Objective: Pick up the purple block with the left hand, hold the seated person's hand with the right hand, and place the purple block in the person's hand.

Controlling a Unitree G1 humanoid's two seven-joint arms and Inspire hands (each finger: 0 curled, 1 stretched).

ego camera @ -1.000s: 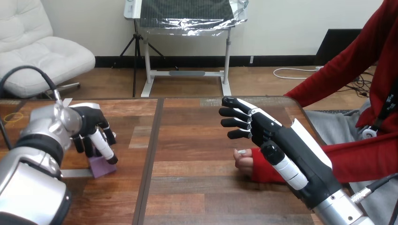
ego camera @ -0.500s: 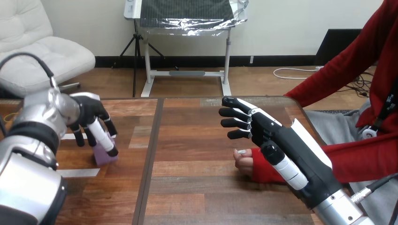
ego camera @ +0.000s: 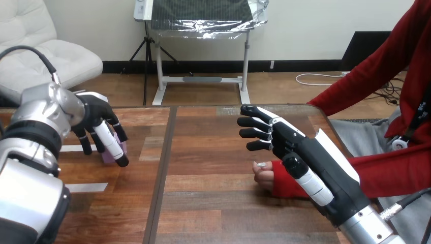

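White chair (ego camera: 45, 61) and metal stand (ego camera: 202, 80) on wood floor (ego camera: 284, 91) beyond table (ego camera: 213, 198).

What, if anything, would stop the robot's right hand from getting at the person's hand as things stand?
Probably nothing, so yes: the right hand is open and hovers close over the person's hand, which rests on the table with nothing between them.

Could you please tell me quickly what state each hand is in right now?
The left hand is closed round the purple block.
The right hand is open and holds nothing, next to the person's hand.
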